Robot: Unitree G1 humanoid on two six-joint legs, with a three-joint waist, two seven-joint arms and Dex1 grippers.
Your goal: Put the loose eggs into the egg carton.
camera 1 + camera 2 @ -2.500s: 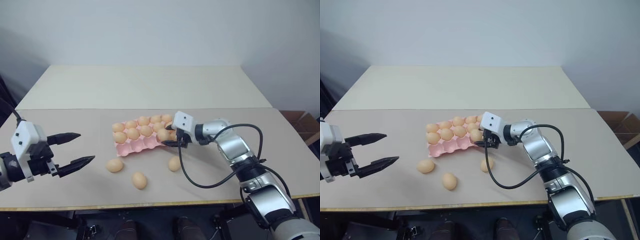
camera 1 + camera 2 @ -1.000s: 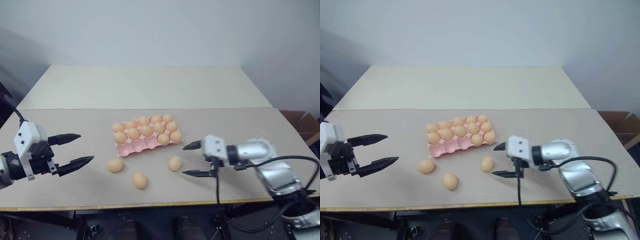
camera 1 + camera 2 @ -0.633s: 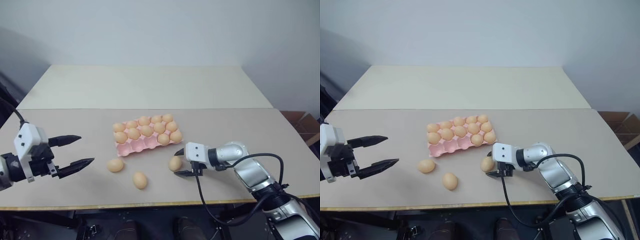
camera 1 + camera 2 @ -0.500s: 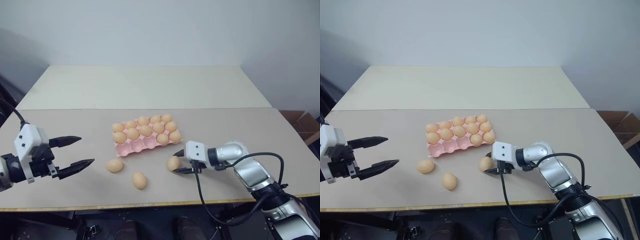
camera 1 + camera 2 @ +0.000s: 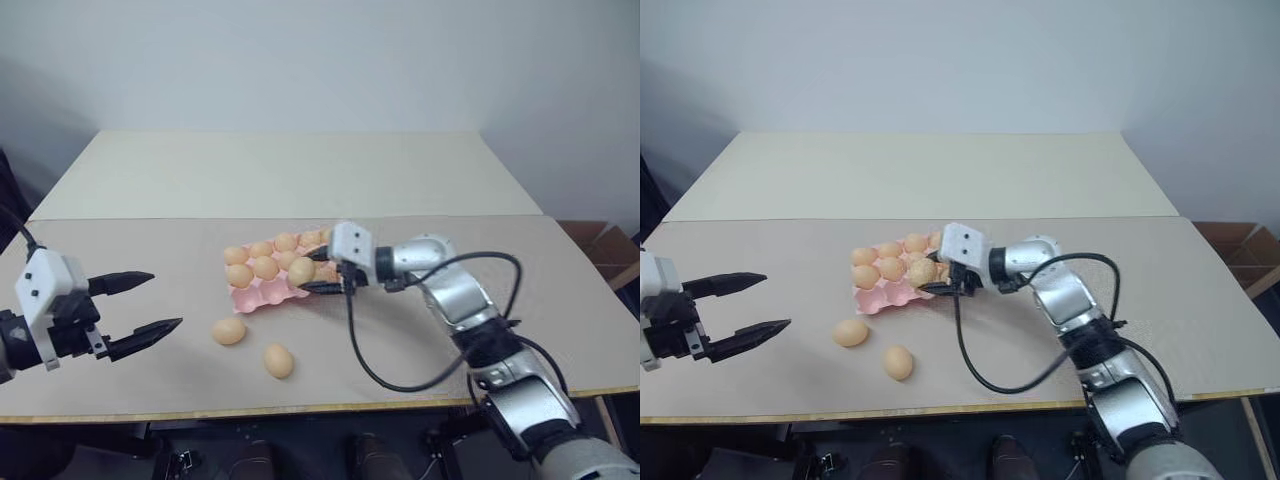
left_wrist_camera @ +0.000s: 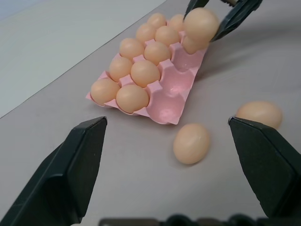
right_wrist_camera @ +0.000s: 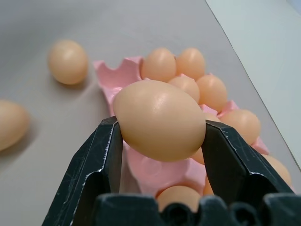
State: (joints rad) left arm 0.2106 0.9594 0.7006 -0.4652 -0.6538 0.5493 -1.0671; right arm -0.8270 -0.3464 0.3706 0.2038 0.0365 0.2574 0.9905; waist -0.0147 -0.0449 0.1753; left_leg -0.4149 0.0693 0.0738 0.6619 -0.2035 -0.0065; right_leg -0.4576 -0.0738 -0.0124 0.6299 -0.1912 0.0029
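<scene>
Pink egg carton [image 5: 262,296] mid-table, near row's three left cups empty | your right gripper [image 5: 311,272] pinches one egg [image 5: 301,271] over that row, free cup at about 7 o'clock below it, egg's long axis crosswise between fingers | two loose eggs [image 5: 229,331] at carton's 6-7 o'clock, nearer your left gripper [image 5: 141,309], spread wide, holding nothing

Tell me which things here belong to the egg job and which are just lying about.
Job:
- egg held in the right gripper
- two loose eggs on the table
- pink egg carton, partly filled

Lying about:
- cardboard box beyond the table's right edge
- left gripper, open, idle
</scene>
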